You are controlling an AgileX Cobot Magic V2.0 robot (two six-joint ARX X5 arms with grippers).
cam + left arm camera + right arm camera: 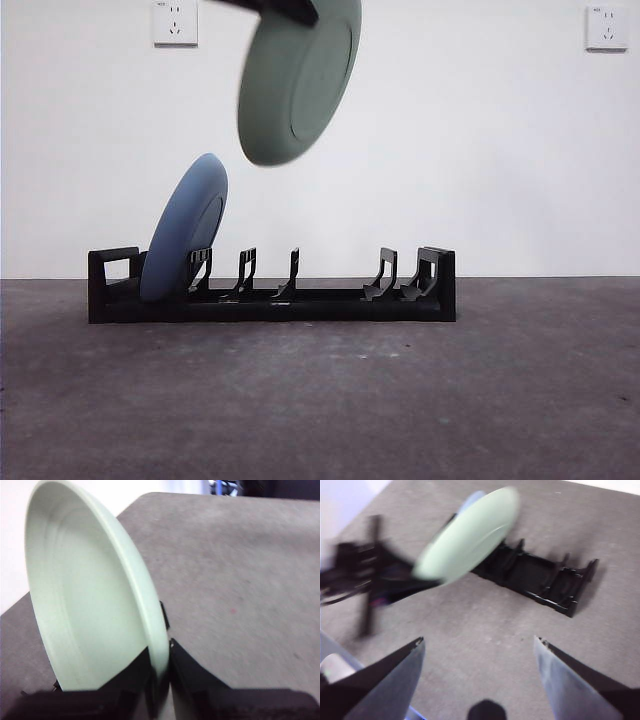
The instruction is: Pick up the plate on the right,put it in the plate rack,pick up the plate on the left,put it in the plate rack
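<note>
A pale green plate [300,85] hangs tilted in the air above the plate rack [320,300], gripped at its rim. In the left wrist view my left gripper [161,672] is shut on that green plate [85,610], its black jaws pinching the edge. A blue plate [185,240] stands leaning in the rack's left-end slot. My right gripper [480,650] is open and high over the table, looking down at the green plate [467,535], the left arm and the rack [540,577].
The black rack has several free dividers to the right of the blue plate. Dark grey table [320,400] spreads in front of it. A white wall with two sockets [175,22] stands behind.
</note>
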